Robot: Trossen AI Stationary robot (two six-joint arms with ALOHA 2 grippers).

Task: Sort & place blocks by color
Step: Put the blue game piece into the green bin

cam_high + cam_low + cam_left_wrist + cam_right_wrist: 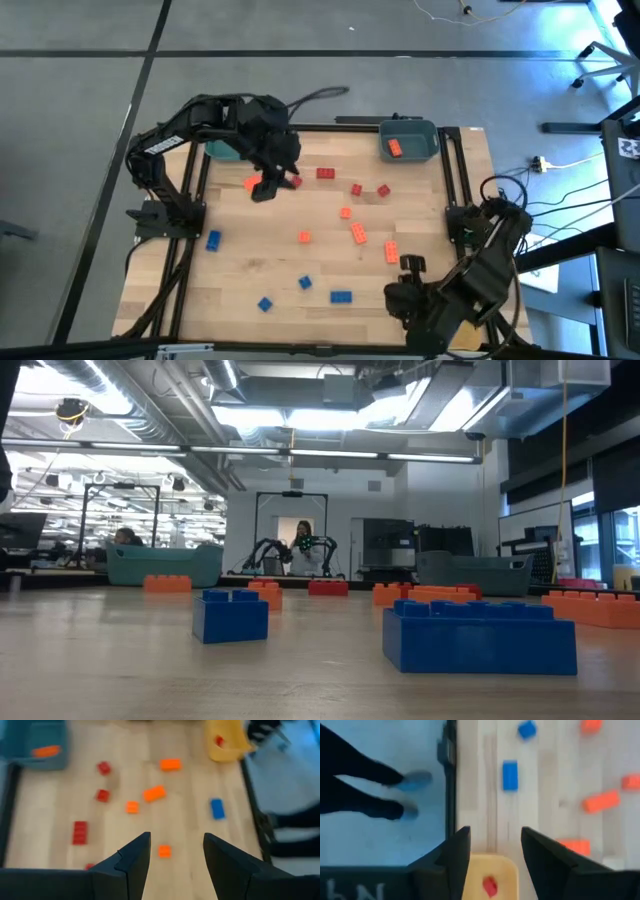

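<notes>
left gripper (268, 187): upper left of the high view, over the table (250, 270); jaws apart, nothing between them. in its wrist view a small orange block (164, 851) lies on the wood in the gap between the fingers (131, 865), beyond the tips.

right gripper (492, 857): lower right of the high view, at the table's near edge; jaws apart, empty. in its wrist view a yellow bin (492, 876) sits under the gap, holding one red block (490, 886).

blocks: small studded bricks, square or short rectangular, loose on the wood.
- blue: four toward the lower left of the high view, one (213, 239) nearest the left rail.
- orange: a cluster (358, 234) at centre right.
- red: three near top centre, one (326, 173) just right of the left gripper.

grey-blue bin (410, 139): upper right of the high view, holding one orange block (394, 148).

teal bin (222, 150): upper left, partly under the left arm.
</notes>
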